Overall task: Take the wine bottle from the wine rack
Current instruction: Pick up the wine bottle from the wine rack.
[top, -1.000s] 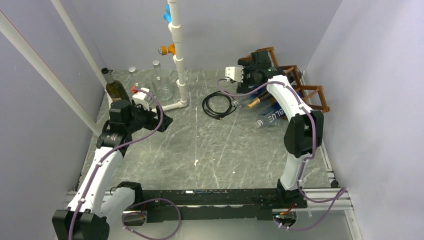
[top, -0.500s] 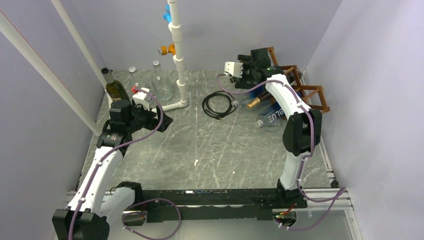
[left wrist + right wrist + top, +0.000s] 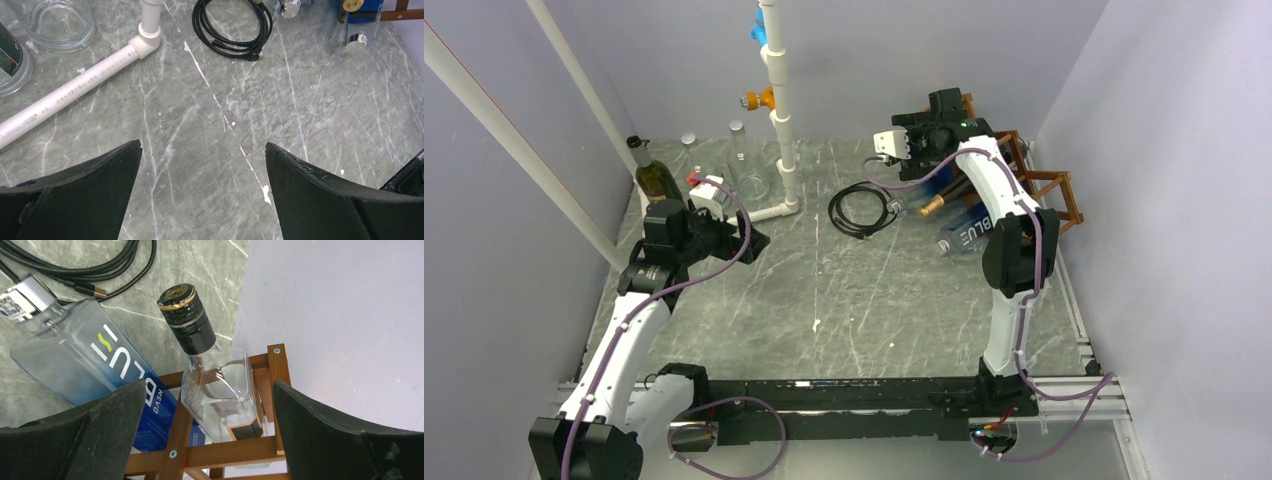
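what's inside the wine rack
A clear bottle with a black cap and a blue bottle lie in the wine rack. The right arm covers some other cells.

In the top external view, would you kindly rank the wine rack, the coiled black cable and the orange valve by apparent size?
1. wine rack: largest, though the right arm hides part of it.
2. coiled black cable.
3. orange valve on the white pipe: smallest.
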